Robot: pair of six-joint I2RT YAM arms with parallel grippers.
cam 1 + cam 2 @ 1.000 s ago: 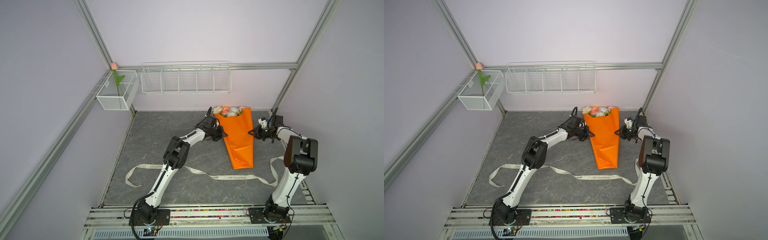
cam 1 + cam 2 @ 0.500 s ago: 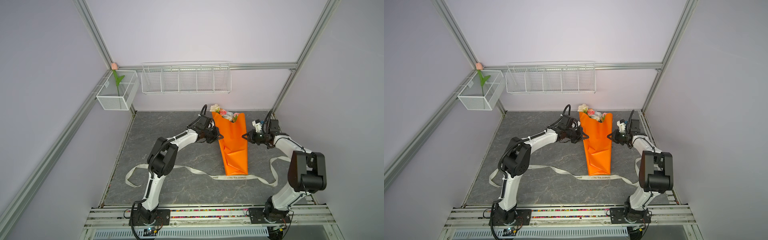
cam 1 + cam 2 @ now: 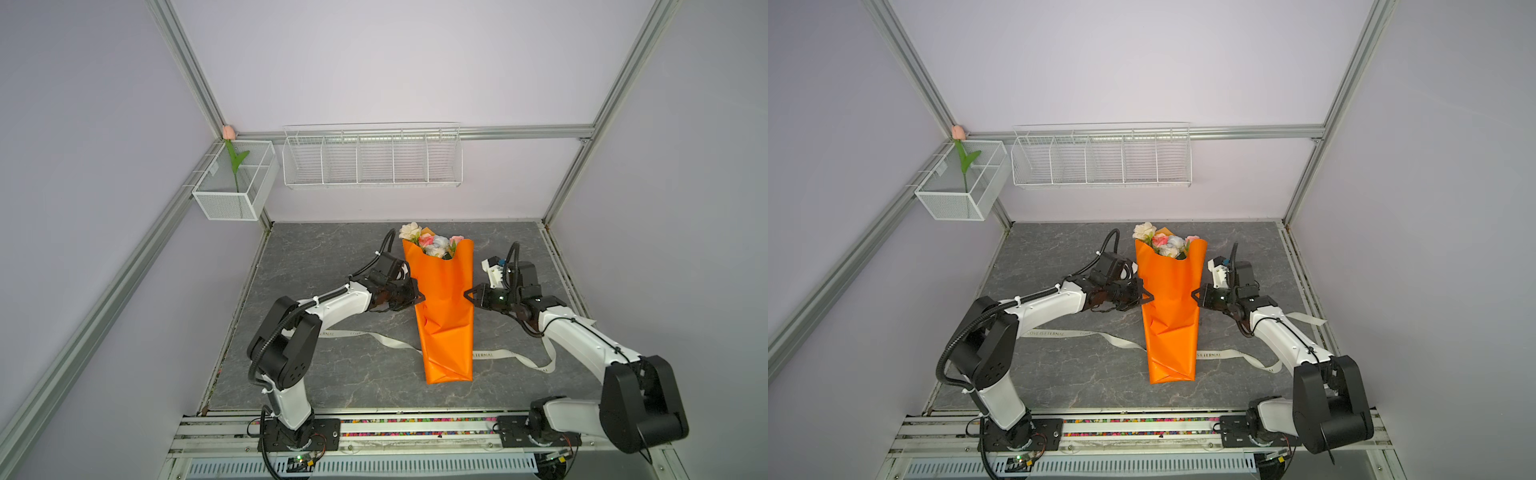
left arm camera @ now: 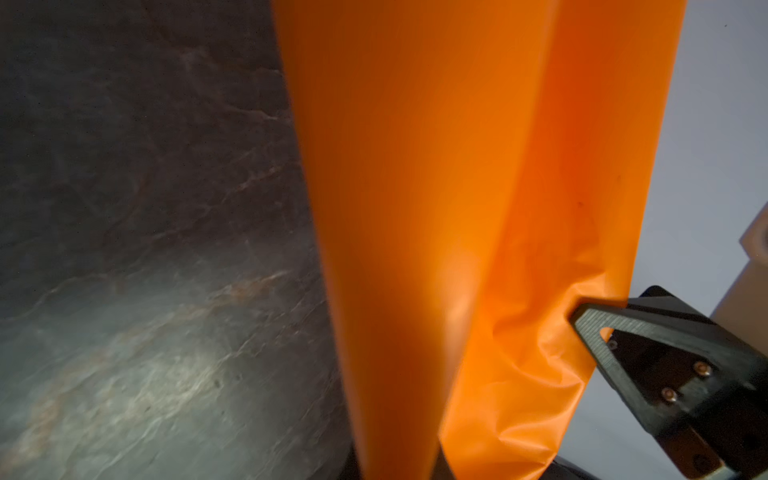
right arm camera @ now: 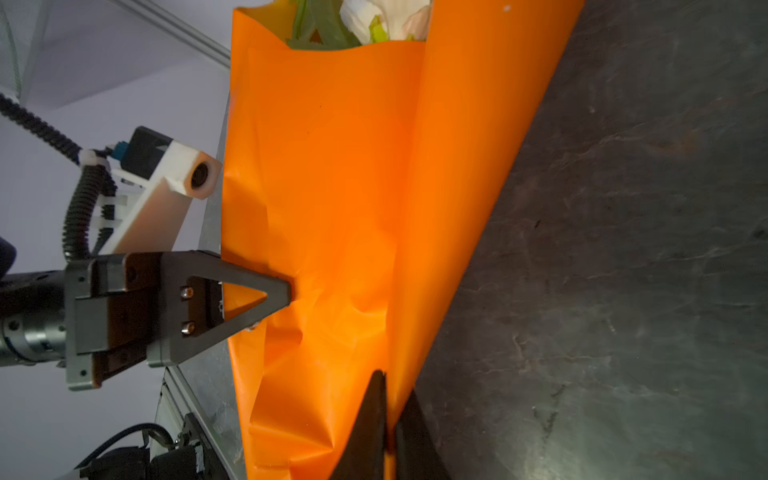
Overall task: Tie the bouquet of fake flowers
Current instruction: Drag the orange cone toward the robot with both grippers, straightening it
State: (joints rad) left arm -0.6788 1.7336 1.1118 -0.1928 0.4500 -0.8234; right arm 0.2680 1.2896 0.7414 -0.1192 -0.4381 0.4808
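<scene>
At the upper left of both top views we see a single pink tulip (image 3: 228, 132) standing in a white mesh basket (image 3: 232, 205), and to its right a long white wire rack (image 3: 372, 166) hangs on the back wall. Lower down, over the grey table (image 3: 324, 257), the left gripper (image 3: 419, 297) reaches in from the left and is clenched on the left edge of the orange paper (image 3: 446, 316); the right wrist view shows its pointed tip biting into a puckered fold. The bouquet (image 3: 432, 244) lies in the middle of the frame. Its white, pink and pale blue flower heads peek from the wide top of the paper toward the back wall, and the narrow folded end points to the front. We cannot tell whether its upper part rests on the table or hangs just above it. A white printed ribbon (image 3: 494, 354) runs across the table and passes under the lower part of the paper. On the right, the right gripper (image 3: 467, 296) is clamped on the paper's right edge, level with the left one; in its own wrist view the fingers (image 5: 370, 415) press together on a fold.
</scene>
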